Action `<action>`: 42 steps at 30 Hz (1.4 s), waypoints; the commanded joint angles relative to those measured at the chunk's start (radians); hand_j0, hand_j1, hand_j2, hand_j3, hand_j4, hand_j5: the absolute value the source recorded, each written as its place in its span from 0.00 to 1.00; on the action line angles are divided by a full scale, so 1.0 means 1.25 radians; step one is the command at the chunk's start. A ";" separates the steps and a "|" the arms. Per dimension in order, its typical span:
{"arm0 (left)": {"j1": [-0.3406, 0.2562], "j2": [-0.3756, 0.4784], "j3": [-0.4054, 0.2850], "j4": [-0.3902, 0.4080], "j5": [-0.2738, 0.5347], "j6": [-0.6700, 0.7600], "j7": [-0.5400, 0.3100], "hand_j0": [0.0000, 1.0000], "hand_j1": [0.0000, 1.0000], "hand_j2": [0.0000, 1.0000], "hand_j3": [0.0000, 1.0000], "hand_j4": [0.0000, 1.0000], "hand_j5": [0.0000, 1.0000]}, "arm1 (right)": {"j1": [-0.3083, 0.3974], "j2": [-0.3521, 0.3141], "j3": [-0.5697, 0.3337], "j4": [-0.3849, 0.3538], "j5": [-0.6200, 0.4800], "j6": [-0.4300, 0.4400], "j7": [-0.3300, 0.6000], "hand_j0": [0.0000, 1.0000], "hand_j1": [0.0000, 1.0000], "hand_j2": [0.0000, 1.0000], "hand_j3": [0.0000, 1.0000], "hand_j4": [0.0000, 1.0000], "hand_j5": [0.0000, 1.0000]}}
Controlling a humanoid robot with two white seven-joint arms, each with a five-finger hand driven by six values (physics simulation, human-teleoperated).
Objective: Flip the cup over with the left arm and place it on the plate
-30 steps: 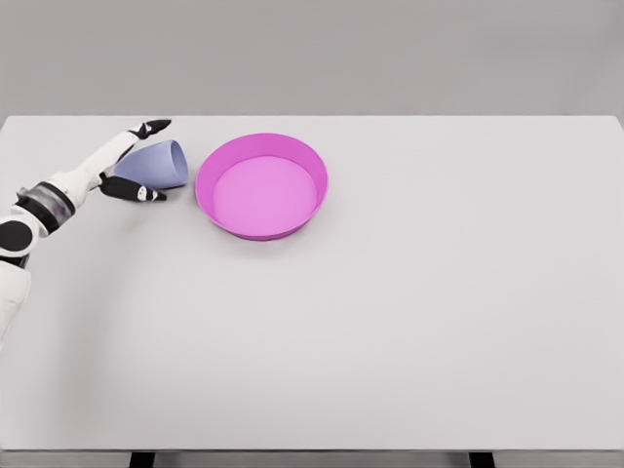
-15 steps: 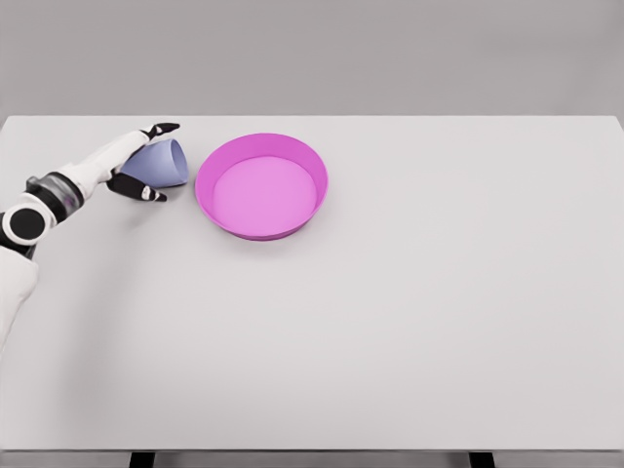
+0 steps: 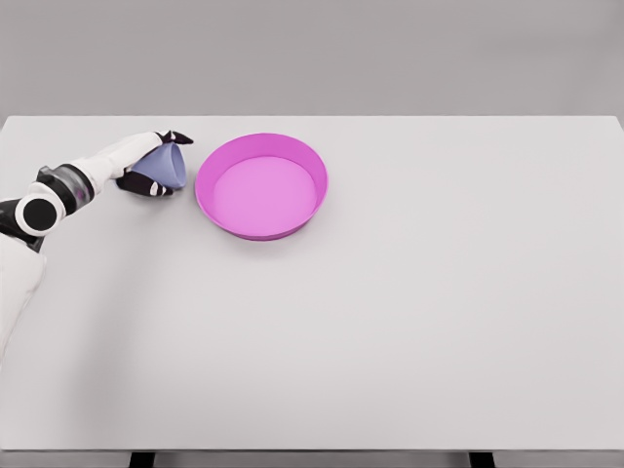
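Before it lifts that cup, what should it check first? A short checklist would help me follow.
1. Left hand closed around the cup: ok, fingers above and below it.
2. Cup upright: not ok, it lies on its side, mouth towards the plate.
3. Plate empty: ok, nothing inside.
4. Path from cup to plate clear: ok, bare table between them.
5. Grip firm enough to lift: cannot tell.
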 commanded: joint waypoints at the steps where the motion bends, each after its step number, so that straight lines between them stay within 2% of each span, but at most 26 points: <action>1: 0.000 -0.001 0.000 -0.003 0.000 0.005 -0.014 0.78 0.78 0.78 0.78 0.78 0.78 | 0.000 0.000 0.000 0.000 0.000 0.000 0.000 1.00 1.00 1.00 1.00 1.00 1.00; 2: 0.000 -0.001 0.000 -0.003 0.000 0.004 -0.019 0.73 0.73 0.73 0.73 0.73 0.73 | 0.000 0.000 0.000 0.000 0.000 0.000 0.000 1.00 1.00 1.00 1.00 1.00 1.00; 4: -0.002 0.001 0.000 -0.003 0.000 0.004 -0.021 0.72 0.72 0.72 0.72 0.72 0.72 | 0.000 0.000 0.000 0.000 0.000 0.000 0.000 1.00 1.00 1.00 1.00 1.00 1.00; 5: -0.002 0.001 0.000 -0.003 0.001 0.004 -0.021 0.66 0.66 0.66 0.66 0.66 0.66 | 0.000 0.000 0.000 0.000 0.000 0.000 0.000 1.00 1.00 1.00 1.00 1.00 1.00; 7: -0.002 0.001 0.000 -0.003 0.001 0.004 -0.021 0.63 0.63 0.63 0.63 0.63 0.63 | 0.000 0.000 0.000 0.000 0.000 0.000 0.000 1.00 1.00 1.00 1.00 1.00 1.00; 13: -0.004 -0.002 0.014 -0.005 0.020 -0.004 -0.047 0.64 0.64 0.64 0.64 0.64 0.64 | 0.000 0.000 0.001 0.000 0.000 0.000 0.000 1.00 1.00 1.00 1.00 1.00 1.00; 16: -0.002 0.002 0.014 -0.004 0.066 -0.006 -0.048 0.63 0.63 0.63 0.63 0.63 0.63 | 0.000 0.000 0.001 0.000 0.000 0.000 0.000 1.00 1.00 1.00 1.00 1.00 1.00; 20: -0.001 0.005 0.058 -0.004 0.093 -0.011 -0.071 0.63 0.63 0.63 0.63 0.63 0.63 | 0.000 0.000 0.000 0.000 0.000 0.000 0.000 1.00 1.00 1.00 1.00 1.00 1.00; 22: 0.000 0.007 0.062 -0.004 0.114 -0.033 -0.071 0.63 0.63 0.63 0.63 0.63 0.63 | 0.000 0.000 0.000 0.000 0.000 0.000 0.000 1.00 1.00 1.00 1.00 1.00 1.00; 24: 0.001 0.008 0.062 -0.003 0.150 -0.056 -0.078 0.63 0.63 0.63 0.63 0.63 0.63 | 0.000 0.000 0.001 0.000 0.000 0.000 0.000 1.00 1.00 1.00 1.00 1.00 1.00; 27: 0.006 0.013 0.060 -0.003 0.291 -0.105 -0.116 0.63 0.63 0.63 0.63 0.63 0.63 | 0.000 0.000 0.000 0.000 0.000 0.000 0.000 1.00 1.00 1.00 1.00 1.00 1.00; 29: 0.009 0.013 0.059 -0.003 0.347 -0.130 -0.116 0.63 0.63 0.63 0.63 0.63 0.63 | 0.000 0.000 0.000 0.000 0.000 0.000 0.000 1.00 1.00 1.00 1.00 1.00 1.00; 34: 0.010 0.014 0.059 -0.004 0.390 -0.132 -0.116 0.63 0.63 0.63 0.63 0.63 0.63 | 0.000 0.000 0.001 0.000 0.000 0.000 0.000 1.00 1.00 1.00 1.00 1.00 1.00; 38: 0.010 0.003 0.049 -0.004 0.485 -0.148 -0.116 0.63 0.63 0.63 0.63 0.63 0.63 | 0.000 0.000 0.000 0.000 0.000 0.000 0.000 1.00 1.00 1.00 1.00 1.00 1.00; 42: 0.012 -0.004 0.046 -0.014 0.520 -0.150 -0.116 0.63 0.63 0.63 0.63 0.63 0.63 | 0.000 0.000 0.000 0.000 0.000 0.000 0.000 1.00 1.00 1.00 1.00 1.00 1.00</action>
